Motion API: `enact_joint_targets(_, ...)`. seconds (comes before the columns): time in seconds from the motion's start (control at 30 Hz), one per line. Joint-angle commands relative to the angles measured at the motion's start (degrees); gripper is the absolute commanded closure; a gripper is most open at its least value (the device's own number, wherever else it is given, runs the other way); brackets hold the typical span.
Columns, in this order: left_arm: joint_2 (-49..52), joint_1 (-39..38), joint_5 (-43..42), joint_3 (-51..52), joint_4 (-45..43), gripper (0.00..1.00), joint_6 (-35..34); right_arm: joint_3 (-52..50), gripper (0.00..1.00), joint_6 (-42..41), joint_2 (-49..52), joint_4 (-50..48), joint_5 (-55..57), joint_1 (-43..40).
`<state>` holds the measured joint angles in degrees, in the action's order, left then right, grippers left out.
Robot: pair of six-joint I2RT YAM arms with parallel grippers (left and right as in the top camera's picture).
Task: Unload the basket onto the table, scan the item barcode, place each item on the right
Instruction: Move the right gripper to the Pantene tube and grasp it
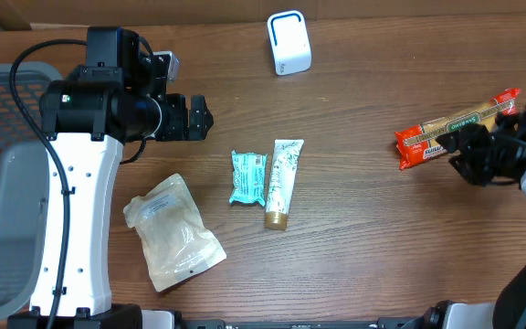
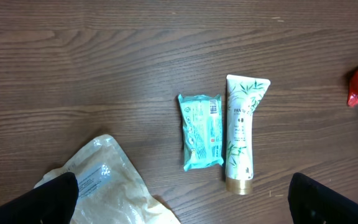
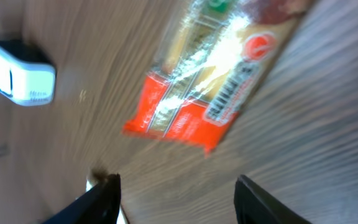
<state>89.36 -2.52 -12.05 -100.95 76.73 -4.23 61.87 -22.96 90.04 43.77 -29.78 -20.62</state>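
Closest to the overhead camera rises the left arm (image 1: 76,201) by the worktop's (image 1: 373,247) left edge, its left gripper (image 1: 203,117) spread wide and empty, with a clear pouch (image 1: 173,230), a teal packet (image 1: 247,176) and a white tube (image 1: 283,181) lying near the middle. At the right edge the red snack packet (image 1: 464,119) lies flat and slanted, the right gripper (image 1: 461,149) just beside it with its 2 fingers parted and nothing between them. The white scanner (image 1: 289,43) stands near the far edge, well apart from the red snack packet.

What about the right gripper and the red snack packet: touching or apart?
Apart: right wrist view shows bare table between right gripper and red snack packet.
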Motion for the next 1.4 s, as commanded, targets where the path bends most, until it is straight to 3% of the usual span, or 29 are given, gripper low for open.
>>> enact_joint_targets(0.0,-1.36,0.09,-0.9,-1.57,-0.07,0.0,1.07,5.27,0.4,8.72,-1.64,3.76,-0.7,5.84)
enact_joint_targets(0.13,-1.36,0.09,-0.87,-1.57,-0.07,0.0,1.07,6.12,0.33,11.08,-1.51,3.76,-1.01,16.17)
enact_joint_targets(0.17,-1.36,0.09,-0.9,-1.57,-0.07,0.0,1.07,6.12,0.23,11.08,-1.38,2.56,-1.92,19.04)
enact_joint_targets(0.2,-1.36,0.09,-0.9,-1.57,-0.07,0.01,1.07,6.08,0.04,11.08,-1.29,1.31,-3.17,21.03)
enact_joint_targets(0.23,-1.36,0.09,-0.9,-1.57,-0.07,0.0,1.07,6.08,0.0,11.04,-1.22,-0.48,-5.09,23.78)
enact_joint_targets(0.43,-1.36,0.09,-0.87,-1.57,-0.07,0.0,1.07,6.03,0.0,10.97,-0.42,-8.41,-4.46,37.57)
enact_joint_targets(0.63,-1.36,0.09,-0.9,-1.57,-0.07,0.0,1.07,6.03,0.0,5.68,5.42,-8.44,2.54,45.31)
enact_joint_targets(1.23,-1.36,0.09,-0.87,-1.57,-0.07,0.0,1.07,6.01,0.0,4.68,23.71,-10.69,-9.4,46.71)
enact_joint_targets(1.37,-1.36,0.09,-0.9,-1.57,-0.07,0.0,1.07,6.01,0.11,4.42,25.05,-11.43,-12.11,46.71)
